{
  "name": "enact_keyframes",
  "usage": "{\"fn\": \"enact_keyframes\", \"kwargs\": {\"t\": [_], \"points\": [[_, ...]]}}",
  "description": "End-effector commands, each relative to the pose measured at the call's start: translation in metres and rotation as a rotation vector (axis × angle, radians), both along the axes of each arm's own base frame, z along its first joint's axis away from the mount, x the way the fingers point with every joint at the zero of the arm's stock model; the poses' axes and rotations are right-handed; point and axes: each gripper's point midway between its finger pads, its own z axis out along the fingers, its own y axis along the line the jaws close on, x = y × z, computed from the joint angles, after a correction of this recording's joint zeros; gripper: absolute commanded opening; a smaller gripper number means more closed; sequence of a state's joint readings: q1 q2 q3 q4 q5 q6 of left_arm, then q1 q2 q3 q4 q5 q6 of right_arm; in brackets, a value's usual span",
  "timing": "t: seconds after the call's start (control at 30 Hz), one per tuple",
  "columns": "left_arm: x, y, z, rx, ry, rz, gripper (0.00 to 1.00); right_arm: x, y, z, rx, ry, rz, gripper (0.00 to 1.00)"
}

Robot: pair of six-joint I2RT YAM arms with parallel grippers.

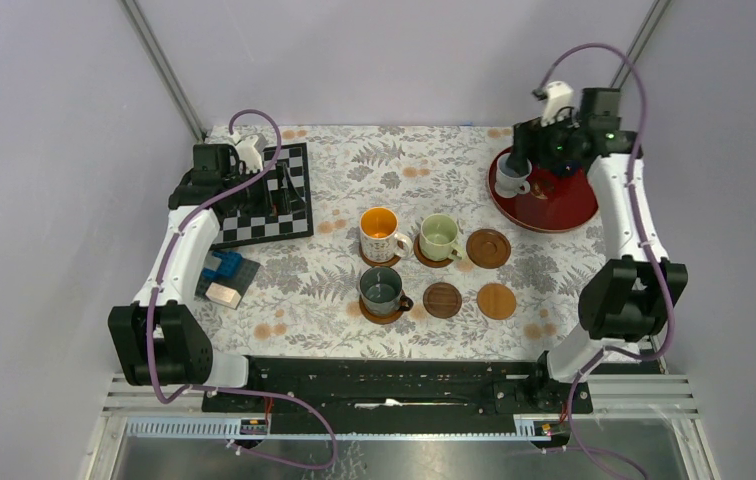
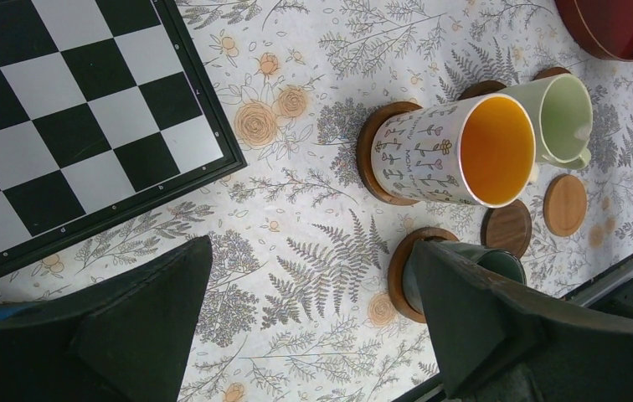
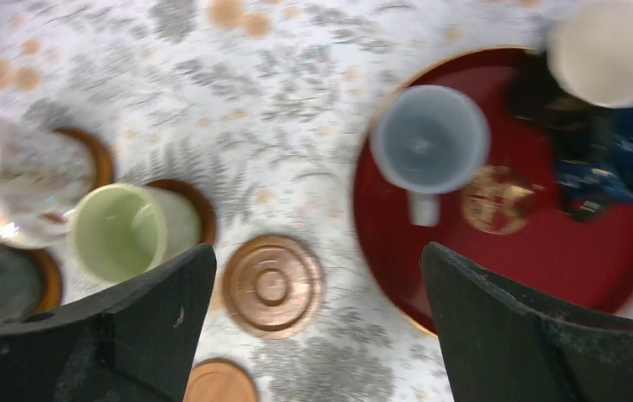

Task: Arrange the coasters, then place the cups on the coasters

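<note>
Mug [image 3: 429, 138] of pale blue sits on the red tray [image 3: 548, 268] just ahead of the right gripper [image 3: 317, 255], whose fingers [image 3: 129, 335] are spread wide and empty, with two more mugs [image 3: 606, 50] off to its right and a bare coaster [image 3: 271, 285] under the gap. The left gripper [image 2: 313, 247], also spread and empty, has three mugs [image 2: 464, 151] on coasters [image 2: 369, 151] ahead and the chessboard [image 2: 62, 126] ahead to its left

left arm [image 1: 179, 250]: you are stretching it forward from its base, elbow folded low, wrist pitching downward.
left gripper [image 2: 313, 251]: you are holding both jaws spread wide apart, fingers slanting down.
right arm [image 1: 629, 215]: you are extending it far forward, forearm rising to the wrist.
right gripper [image 3: 317, 251]: you are holding its jaws wide apart, slanting down; its wrist view is blurring.
</note>
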State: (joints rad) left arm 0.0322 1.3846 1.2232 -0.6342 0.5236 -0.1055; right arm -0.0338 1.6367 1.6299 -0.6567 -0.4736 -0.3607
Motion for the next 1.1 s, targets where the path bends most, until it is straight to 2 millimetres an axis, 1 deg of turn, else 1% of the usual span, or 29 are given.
{"fn": "enact_keyframes", "kwargs": {"t": [0.0,0.1,0.2,0.23,0.3,0.37,0.5,0.8,1.07], "points": [[0.012,-0.002,0.019,-0.014,-0.067,-0.018,0.99,0.020,-0.048,0.001,-0.033,0.009,-0.073,1.00],[0.010,-0.003,0.019,-0.017,-0.064,-0.020,0.99,0.036,-0.080,-0.009,-0.051,0.043,-0.149,1.00],[0.010,-0.003,0.019,-0.018,-0.064,-0.017,0.99,0.054,-0.106,-0.021,-0.071,0.060,-0.200,0.96],[0.010,-0.002,0.019,-0.017,-0.064,-0.014,0.99,0.061,-0.115,-0.030,-0.085,0.066,-0.219,0.95],[0.009,-0.003,0.021,-0.019,-0.070,-0.016,0.99,0.072,-0.128,-0.043,-0.119,0.073,-0.240,0.94],[0.006,-0.004,0.023,-0.022,-0.077,-0.020,0.99,0.083,-0.136,-0.056,-0.140,0.087,-0.255,0.92],[0.003,-0.004,0.028,-0.023,-0.091,-0.019,0.99,0.100,-0.143,-0.076,-0.143,0.103,-0.275,0.89],[0.002,-0.005,0.034,-0.027,-0.104,-0.021,0.99,0.125,-0.152,-0.108,-0.138,0.139,-0.307,0.80],[0.001,-0.004,0.034,-0.023,-0.107,-0.018,0.99,0.142,-0.157,-0.124,-0.141,0.147,-0.313,0.79]]}}
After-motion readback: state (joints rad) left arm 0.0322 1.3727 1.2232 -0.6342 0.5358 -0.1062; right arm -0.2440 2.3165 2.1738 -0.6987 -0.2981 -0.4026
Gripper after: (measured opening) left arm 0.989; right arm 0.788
